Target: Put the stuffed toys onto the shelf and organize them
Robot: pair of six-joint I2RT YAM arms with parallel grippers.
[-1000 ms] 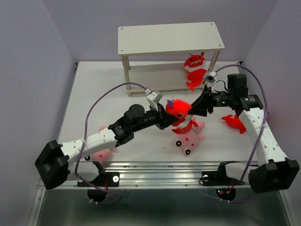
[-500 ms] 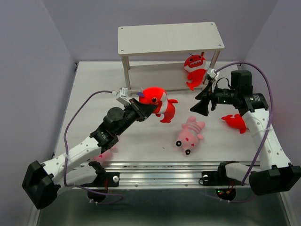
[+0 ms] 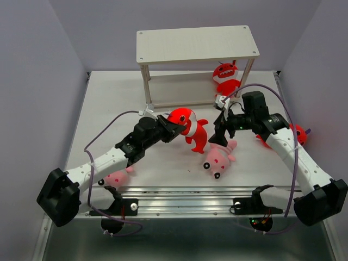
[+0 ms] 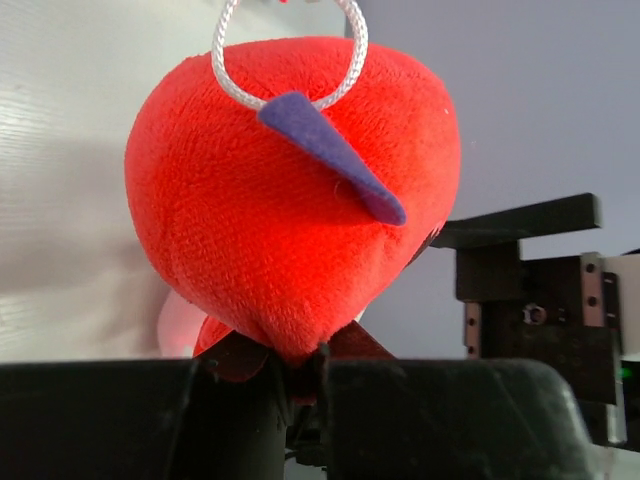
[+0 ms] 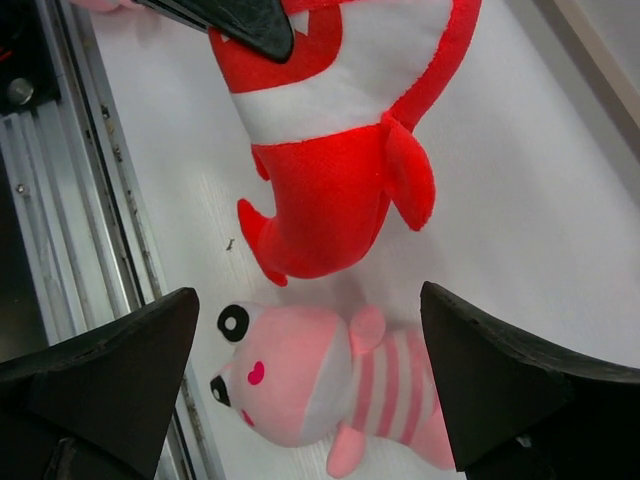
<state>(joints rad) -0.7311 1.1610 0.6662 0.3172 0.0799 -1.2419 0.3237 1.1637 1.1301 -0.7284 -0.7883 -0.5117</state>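
My left gripper point(image 3: 175, 128) is shut on a red toy point(image 3: 191, 129) and holds it above the table in front of the shelf point(image 3: 196, 44). In the left wrist view the toy's red head point(image 4: 290, 200) fills the frame, pinched at the left gripper point(image 4: 300, 372). My right gripper point(image 3: 220, 137) is open and empty, well above a pink striped toy point(image 3: 217, 160) lying on the table. In the right wrist view that pink toy point(image 5: 320, 385) lies between the open fingers point(image 5: 110, 385). A second red toy point(image 3: 225, 76) stands on the lower shelf board.
A third red toy point(image 3: 298, 134) lies at the right, partly behind my right arm. A second pink toy point(image 3: 117, 177) lies at the near left beside my left arm. A metal rail point(image 3: 185, 198) runs along the near table edge.
My left gripper has carried the red toy left and then a little back to the right. My right gripper has drawn away from it and come down over the pink striped toy.
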